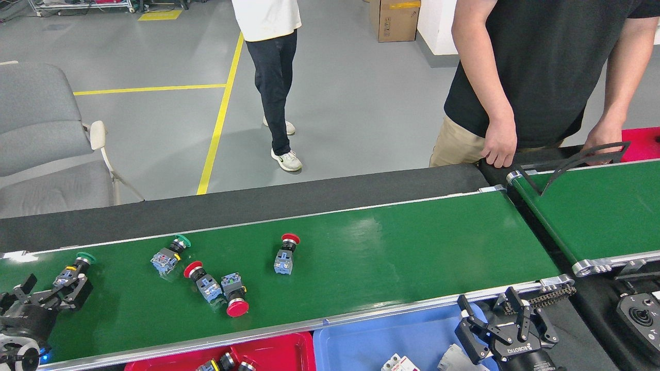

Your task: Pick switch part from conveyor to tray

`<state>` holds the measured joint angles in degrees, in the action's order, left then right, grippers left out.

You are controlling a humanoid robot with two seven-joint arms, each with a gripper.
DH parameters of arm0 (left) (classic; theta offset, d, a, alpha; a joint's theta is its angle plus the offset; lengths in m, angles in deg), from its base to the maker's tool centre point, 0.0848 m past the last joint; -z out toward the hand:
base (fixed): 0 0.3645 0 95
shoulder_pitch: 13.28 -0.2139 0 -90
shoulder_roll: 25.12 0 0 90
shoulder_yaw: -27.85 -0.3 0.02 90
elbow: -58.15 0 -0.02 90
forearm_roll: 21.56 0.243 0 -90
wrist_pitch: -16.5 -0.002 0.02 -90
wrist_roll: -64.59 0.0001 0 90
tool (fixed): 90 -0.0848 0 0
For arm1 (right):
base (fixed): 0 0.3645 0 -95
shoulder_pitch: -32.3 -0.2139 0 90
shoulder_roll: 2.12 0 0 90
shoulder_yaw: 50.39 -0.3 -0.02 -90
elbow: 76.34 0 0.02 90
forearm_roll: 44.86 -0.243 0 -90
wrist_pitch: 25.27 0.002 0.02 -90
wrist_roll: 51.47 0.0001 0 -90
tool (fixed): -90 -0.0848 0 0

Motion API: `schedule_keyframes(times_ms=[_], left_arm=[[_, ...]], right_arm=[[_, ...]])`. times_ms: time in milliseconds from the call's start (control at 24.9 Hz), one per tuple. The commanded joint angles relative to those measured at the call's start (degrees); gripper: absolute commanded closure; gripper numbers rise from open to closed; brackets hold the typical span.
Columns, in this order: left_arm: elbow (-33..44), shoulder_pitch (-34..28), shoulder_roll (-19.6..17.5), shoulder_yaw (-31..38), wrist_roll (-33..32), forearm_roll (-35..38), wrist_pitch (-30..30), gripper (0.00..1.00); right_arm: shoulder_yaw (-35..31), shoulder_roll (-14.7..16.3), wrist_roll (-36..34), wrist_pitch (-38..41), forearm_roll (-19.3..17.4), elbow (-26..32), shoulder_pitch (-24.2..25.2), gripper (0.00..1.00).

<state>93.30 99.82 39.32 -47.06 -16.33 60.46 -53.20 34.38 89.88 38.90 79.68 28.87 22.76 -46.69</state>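
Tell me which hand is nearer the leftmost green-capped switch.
Left. The left hand is right at that switch on the conveyor; the right hand hangs far right, over the blue tray.
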Motion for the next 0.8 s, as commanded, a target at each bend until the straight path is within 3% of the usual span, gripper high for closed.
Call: schedule_keyframes(times_ms=[0,121,281,322,402,482,563,683,764], left_arm=[[0.37,0.45,-0.62,-1.65,3.92,-0.19,0.53,0.52],[0.28,-0.34,-0.62,-5.17,7.7,-0.19,0.53,0.61],[1.07,-2.71,-0.54,-5.78,8.05,-0.81,2.2,0.88],[2.04,-3.24,-0.36,-5.34,8.05,-0.89,3.69,0.9],[8.62,-6.05,0.25,-4.9,7.96,-2.91,8.08,0.94],[19.26,-13.08,-0.27,-4.11,7.17,-6.17,10.2,0.93],[34.99,-23.46,-0.54,-2.79,5.59,-8.8,12.13,0.89],[55.64,-39.97,0.43,1.16,3.3,-10.56,17.84,0.63],[64.78,-48.32,2.62,1.43,3.22,-10.47,19.43,0.35]], right_arm=[[-0.13,0.2,-0.02,0.26,-0.17,0.66,-0.64,0.01],[-0.13,-0.06,-0.02,0.17,-0.17,0.66,-0.64,0.01],[-0.13,0.12,-0.02,0.17,-0.17,0.75,-0.2,0.01],[-0.13,0.2,-0.02,0.17,-0.17,0.84,-0.12,0.01],[-0.66,0.12,-0.02,0.17,-0.17,1.37,0.5,0.01],[-1.36,0.12,-0.02,0.0,-0.17,1.45,0.68,0.01],[-2.15,0.12,0.34,0.0,-0.17,1.72,1.38,0.01],[-2.24,0.12,2.36,0.17,-0.17,1.72,2.79,0.01],[-2.24,0.03,2.88,0.26,-0.17,1.72,3.14,0.01]])
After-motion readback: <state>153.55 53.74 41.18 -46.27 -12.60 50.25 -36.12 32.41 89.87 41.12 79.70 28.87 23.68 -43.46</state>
